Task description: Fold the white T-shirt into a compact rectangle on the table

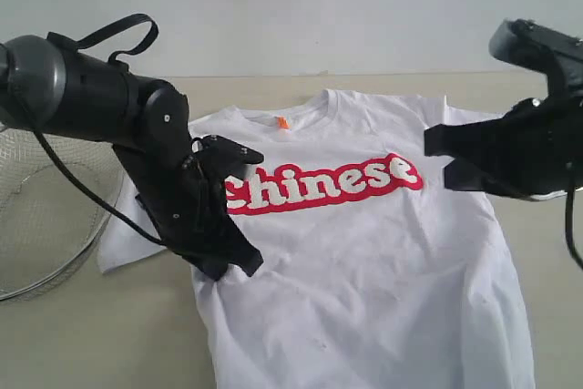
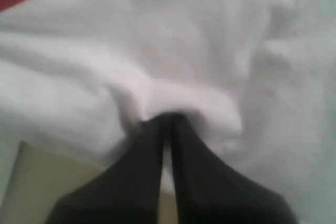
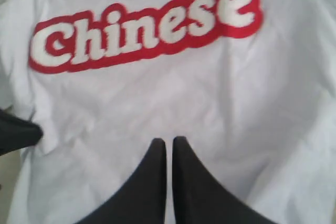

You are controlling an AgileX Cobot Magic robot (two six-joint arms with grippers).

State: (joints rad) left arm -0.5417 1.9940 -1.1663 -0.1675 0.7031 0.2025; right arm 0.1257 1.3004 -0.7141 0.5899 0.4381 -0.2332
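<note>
Starting the first fold, we pinched the white T-shirt [image 1: 364, 261] at its side with the left end effector [image 2: 167, 124], while the right end effector [image 3: 169, 142], pressed together and empty, probably had to open next.

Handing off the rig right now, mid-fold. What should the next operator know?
Left gripper: shut, pinching a bunched bit of the white short-sleeved T-shirt near its side edge.
Right gripper: shut, holding nothing, over the shirt near the red "Chinese" print.
Shirt: spread print-up on the pale beige table; round wire-mesh basket beside it.
Done: no fold visible.
To do: all folds into a compact rectangle.
</note>
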